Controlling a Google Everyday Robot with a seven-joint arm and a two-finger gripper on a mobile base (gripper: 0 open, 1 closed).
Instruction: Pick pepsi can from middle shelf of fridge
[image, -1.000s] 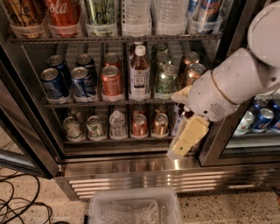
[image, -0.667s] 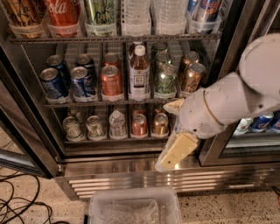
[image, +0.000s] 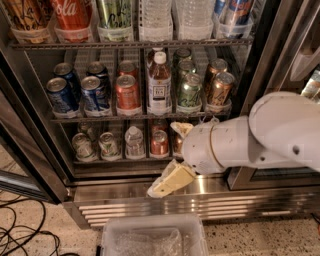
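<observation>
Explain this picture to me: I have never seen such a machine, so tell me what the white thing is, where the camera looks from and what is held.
The big white shape is a robot's arm; its cream two-fingered tool hangs open and empty in front of the lowest rack of the fridge. The one camera faces the open fridge from slightly above; its mounting cannot be told. On the middle shelf stand blue pepsi cans at the left, then an orange-red can, a bottle, green cans and bronze cans. A clear plastic bin sits on the floor below.
</observation>
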